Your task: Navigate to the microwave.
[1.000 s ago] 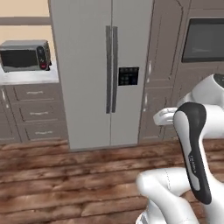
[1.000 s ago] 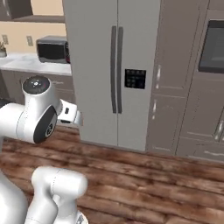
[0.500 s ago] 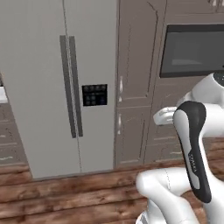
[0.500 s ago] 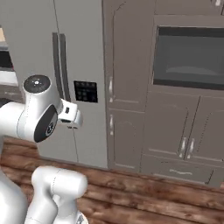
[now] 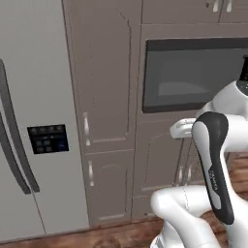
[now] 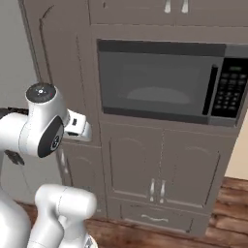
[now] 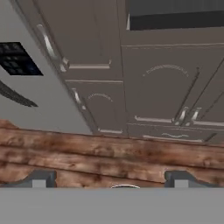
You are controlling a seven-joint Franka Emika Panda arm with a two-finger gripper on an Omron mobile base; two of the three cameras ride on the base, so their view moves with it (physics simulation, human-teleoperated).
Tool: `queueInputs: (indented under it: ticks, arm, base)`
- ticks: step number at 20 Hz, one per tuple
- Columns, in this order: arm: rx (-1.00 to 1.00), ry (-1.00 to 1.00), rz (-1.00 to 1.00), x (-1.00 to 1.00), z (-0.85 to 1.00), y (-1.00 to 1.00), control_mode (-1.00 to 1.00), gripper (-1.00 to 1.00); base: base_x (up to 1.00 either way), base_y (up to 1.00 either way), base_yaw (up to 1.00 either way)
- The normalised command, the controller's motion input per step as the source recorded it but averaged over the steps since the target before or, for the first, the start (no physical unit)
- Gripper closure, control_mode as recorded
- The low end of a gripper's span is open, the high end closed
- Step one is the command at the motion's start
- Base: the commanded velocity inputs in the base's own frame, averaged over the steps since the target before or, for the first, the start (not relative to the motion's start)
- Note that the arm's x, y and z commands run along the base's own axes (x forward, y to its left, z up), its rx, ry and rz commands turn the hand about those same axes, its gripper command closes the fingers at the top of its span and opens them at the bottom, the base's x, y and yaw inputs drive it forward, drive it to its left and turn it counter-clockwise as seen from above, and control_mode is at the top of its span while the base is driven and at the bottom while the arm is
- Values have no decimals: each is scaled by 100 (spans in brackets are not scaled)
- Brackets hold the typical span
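A dark built-in microwave-style appliance [image 6: 155, 80] with a glass door and a keypad [image 6: 228, 89] sits in the grey cabinet wall straight ahead; it also fills the upper right of the left base view [image 5: 193, 77]. Its lower edge [image 7: 175, 19] runs along the top of the hand view. My gripper [image 7: 111, 181] is open and holds nothing, its two fingertips [image 7: 39, 179] wide apart, pointing at the base cabinets and the floor. The arm is folded close to the base, with the hand [image 6: 77, 127] well short of the cabinets.
A steel fridge [image 5: 29, 121] with a dark dispenser panel [image 5: 47, 139] stands at the left. Tall cabinet doors [image 5: 104, 97] lie between it and the appliance. Lower doors [image 6: 155, 164] and a drawer [image 6: 155, 218] sit beneath. A wooden floor [image 7: 109, 153] runs in front.
The whole scene has slid left and grown larger: the base has moved. The countertop microwave seen a second ago left the picture, then most of the fridge. The arm's pose is unchanged.
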Motion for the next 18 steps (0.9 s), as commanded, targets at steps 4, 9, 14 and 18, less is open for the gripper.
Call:
queueInputs:
  ticks: [4,9,14,18]
  arm:
    - [0,0,0,0,0,0,100,-100]
    - [0,0,0,0,0,0,100,-100]
    - [0,0,0,0,0,0,100,-100]
    - [0,0,0,0,0,0,100,-100]
  base:
    - [100,-100,-7]
    - [100,-99,-10]
    - [39,-38,0]
    - [0,-3,0]
